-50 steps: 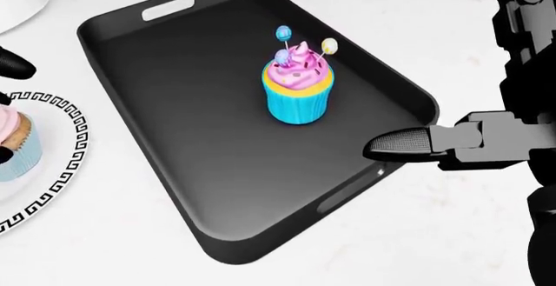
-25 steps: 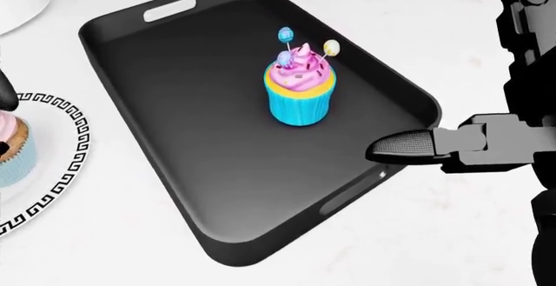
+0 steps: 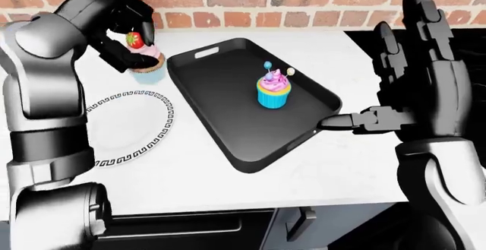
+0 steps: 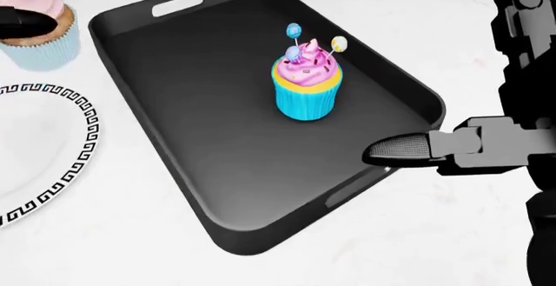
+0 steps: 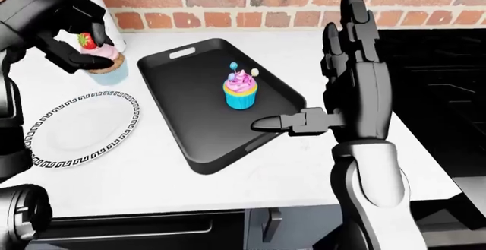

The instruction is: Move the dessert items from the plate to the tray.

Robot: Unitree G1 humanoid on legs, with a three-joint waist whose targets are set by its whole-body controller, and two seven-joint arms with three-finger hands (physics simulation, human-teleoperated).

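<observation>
Gripping a strawberry-topped cupcake (image 3: 144, 62) with its fingers closed round the pale blue wrapper, the robot's left hand (image 3: 125, 36) holds it raised above the white counter (image 3: 190, 176), between the now bare Greek-key plate (image 3: 155, 139) and the black tray (image 3: 228, 130). In the left-eye view the cupcake hangs just left of the tray's top-left corner, not yet over it. The right hand (image 5: 357, 79) is spread wide open and holds nothing; its thumb points toward the tray's right rim, just beside it. One pink-frosted cupcake (image 4: 306, 82) with little lollipop toppers already stands upright near the tray's middle. The step in hand looks like carrying the second dessert across. Next, the left hand likely needs to move rightward over the tray, lower the cupcake onto bare floor clear of the first one, then release.
</observation>
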